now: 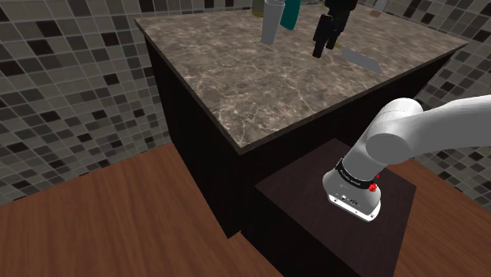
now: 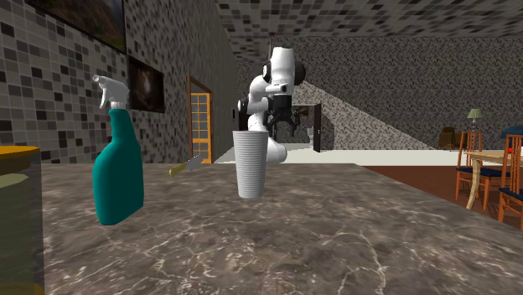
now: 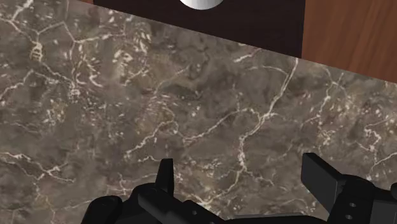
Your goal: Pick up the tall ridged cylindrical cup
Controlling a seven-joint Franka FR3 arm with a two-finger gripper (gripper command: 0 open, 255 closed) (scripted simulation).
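From my console the gripper has its two black fingers standing wide apart, with only the veined marble countertop showing between them; nothing is clasped.

In the shoulder view, the cup stands upright near the counter's far edge, at about ten o'clock from the gripper, clearly apart from it. It reads to me as a pale, tall, slightly tapering tumbler. A teal spray bottle sits just beside the cup at two o'clock, and a knife lies flat on the marble at about four o'clock from the fingertips.

The second exterior view looks back at the arm across the counter. There the white ridged cup is nearer the camera, and the gripper hangs behind it, at one o'clock from the cup's rim and above it. The spray bottle is at the cup's nine o'clock, and the knife lies between them, further back.
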